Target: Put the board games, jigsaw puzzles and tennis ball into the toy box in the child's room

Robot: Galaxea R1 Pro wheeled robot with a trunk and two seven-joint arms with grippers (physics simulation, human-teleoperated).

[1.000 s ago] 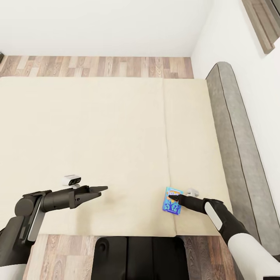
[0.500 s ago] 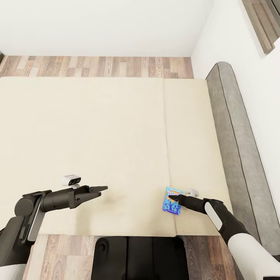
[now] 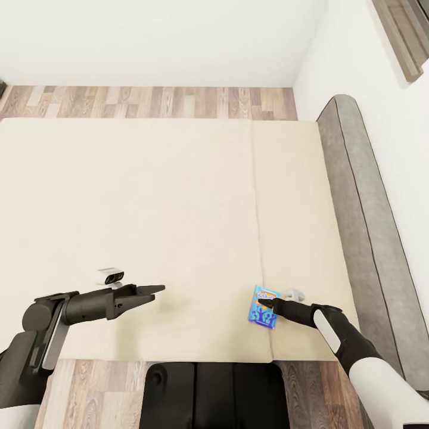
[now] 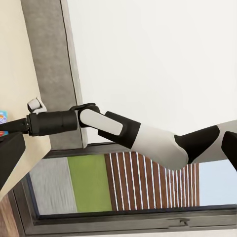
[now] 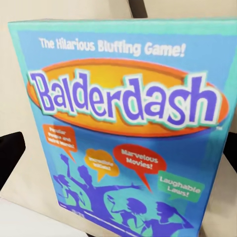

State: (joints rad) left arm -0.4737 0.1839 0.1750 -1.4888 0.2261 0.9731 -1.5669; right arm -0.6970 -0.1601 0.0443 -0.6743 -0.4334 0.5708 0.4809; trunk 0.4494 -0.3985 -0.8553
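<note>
Room: You face the bed (image 3: 179, 208), a wide cream mattress against white walls, with wood plank floor (image 3: 149, 101) along its far side and at its near edge.
Robot base: Your dark base (image 3: 214, 396) is parked against the near edge, which puts both arms within reach of the mattress.
Blue board game: The small blue box (image 3: 264, 308), lettered Balderdash in the right wrist view (image 5: 128, 133), is at the right gripper, near the near edge of the mattress, towards the headboard side. It is one of the toys that still has to go to the toy box.
Right gripper: The right gripper (image 3: 266, 303) is at the box, tips at its edge. You cannot tell from these views whether the tips are spread, pressed together or pinching the box; the wrist camera sits close on the lid.
Left gripper: The left gripper (image 3: 152, 291) hangs over bare mattress, well apart from the box, tips spread wide open and holding nothing. Judged as parked clear so the right arm works alone.
Headboard: The grey headboard (image 3: 363, 226) runs along the right side, beyond the box.
Caution: A thin flat box can slide or tilt whenever it is carried.
</note>
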